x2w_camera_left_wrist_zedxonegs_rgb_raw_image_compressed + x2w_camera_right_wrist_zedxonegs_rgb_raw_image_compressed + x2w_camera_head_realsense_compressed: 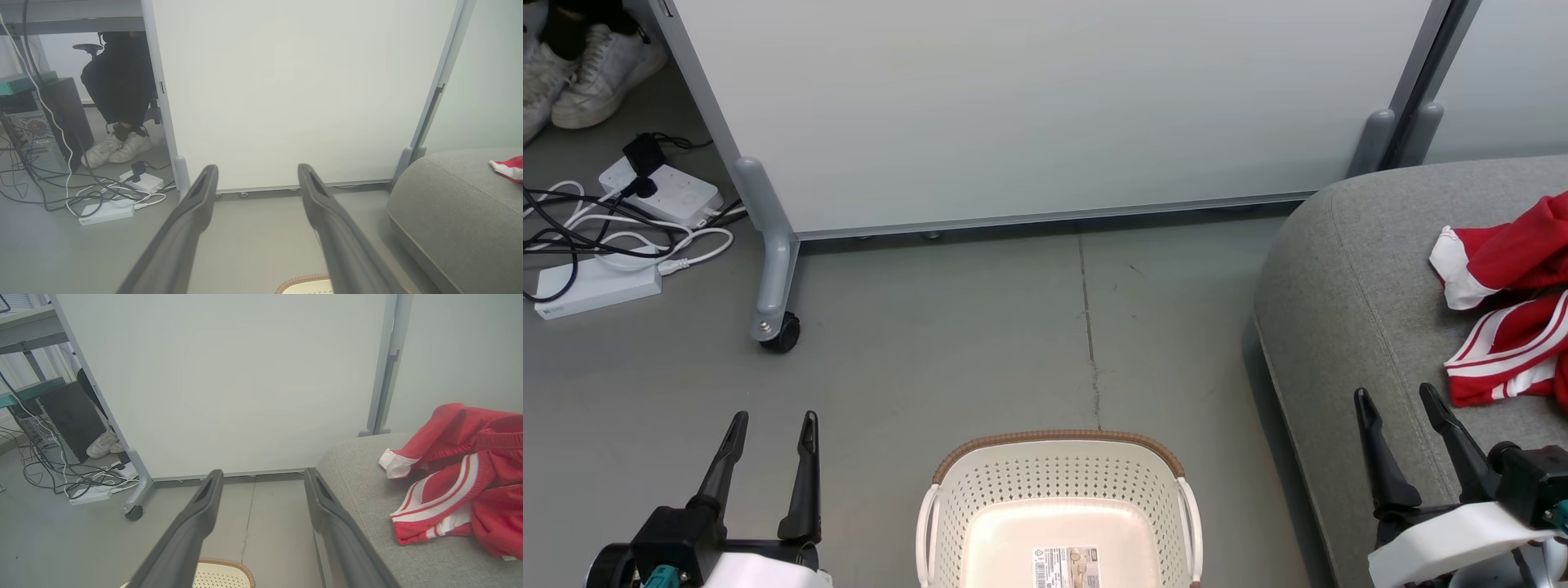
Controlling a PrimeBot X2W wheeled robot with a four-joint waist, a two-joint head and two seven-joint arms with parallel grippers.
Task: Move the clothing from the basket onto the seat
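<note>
The cream perforated basket with a brown rim stands on the floor at the bottom middle, holding nothing but a label sticker. The red clothing with white stripes lies on the grey seat at the right; it also appears as clothing on the seat in the right wrist view. My left gripper is open at the lower left, left of the basket. My right gripper is open at the lower right, over the seat near its left edge, just short of the clothing.
A white wheeled partition stands behind, its caster on the floor left of centre. Power strips and cables lie at the far left, with a person's white shoes behind them. A computer tower sits further left.
</note>
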